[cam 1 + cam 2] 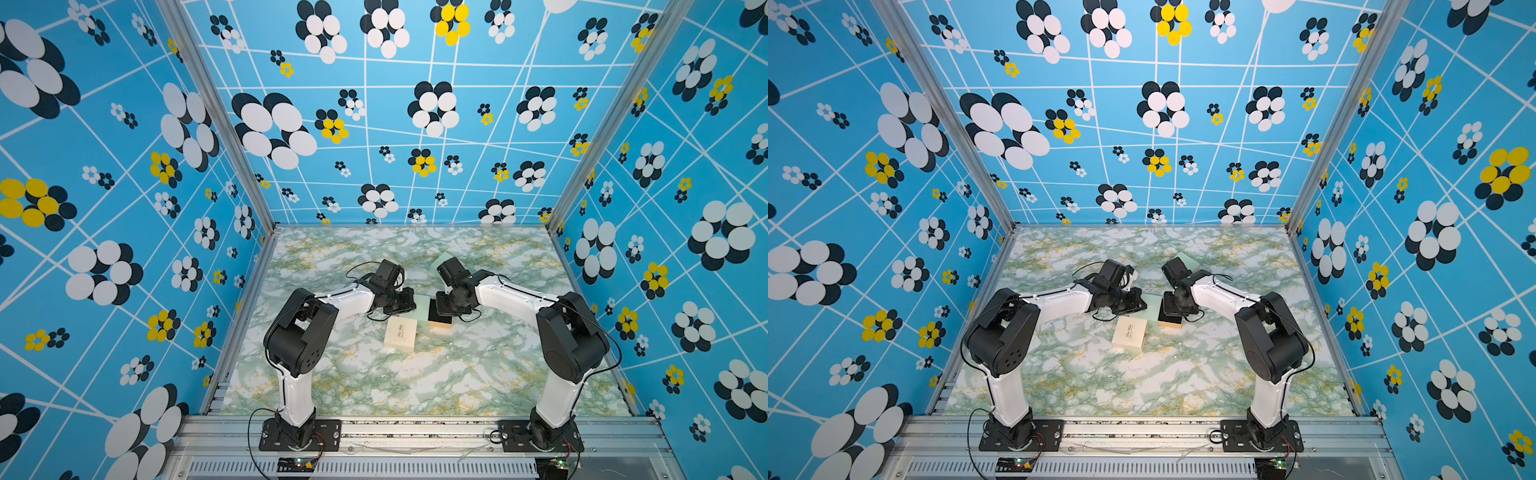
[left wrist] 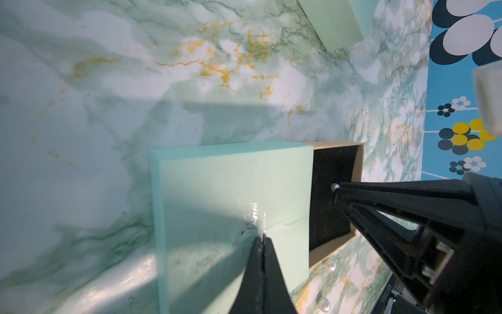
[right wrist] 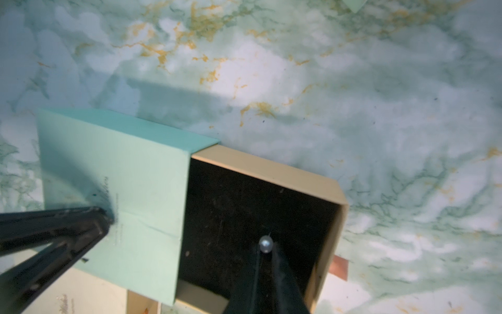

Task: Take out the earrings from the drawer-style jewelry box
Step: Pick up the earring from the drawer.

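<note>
Pearl earring sits over the black-lined drawer, which is pulled out of the mint sleeve at its open end. Right gripper is narrow, tips pinching the pearl. Left gripper is fully closed w/ nothing in it, tips pressed on sleeve top, prob. to pin it. Two more pale beads, likely earrings already out, lie on the table just beside the sleeve. Handling, my read: v. light, hard, round + glossy, so slippery; thin post bends easily. Best hold = where post meets pearl, or across pearl's widest part, gentle squeeze; too hard & it squirts out.
</note>
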Available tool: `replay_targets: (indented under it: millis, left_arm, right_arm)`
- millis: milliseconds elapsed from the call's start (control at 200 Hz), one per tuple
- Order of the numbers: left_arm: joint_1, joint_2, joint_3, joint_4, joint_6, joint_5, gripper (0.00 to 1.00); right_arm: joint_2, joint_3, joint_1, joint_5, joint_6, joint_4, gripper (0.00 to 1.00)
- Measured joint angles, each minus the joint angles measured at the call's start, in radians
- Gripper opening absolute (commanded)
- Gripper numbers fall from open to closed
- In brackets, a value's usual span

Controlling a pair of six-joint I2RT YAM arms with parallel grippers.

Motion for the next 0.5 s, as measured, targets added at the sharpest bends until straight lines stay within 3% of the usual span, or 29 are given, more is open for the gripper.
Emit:
replay_targets:
  millis: [500]
  left_arm:
    - [0.0, 0.0, 0.0, 0.0, 0.0, 0.0, 0.0]
  right_arm:
    - [0.011, 0.001, 0.0, 0.0, 0.0, 0.005, 0.17]
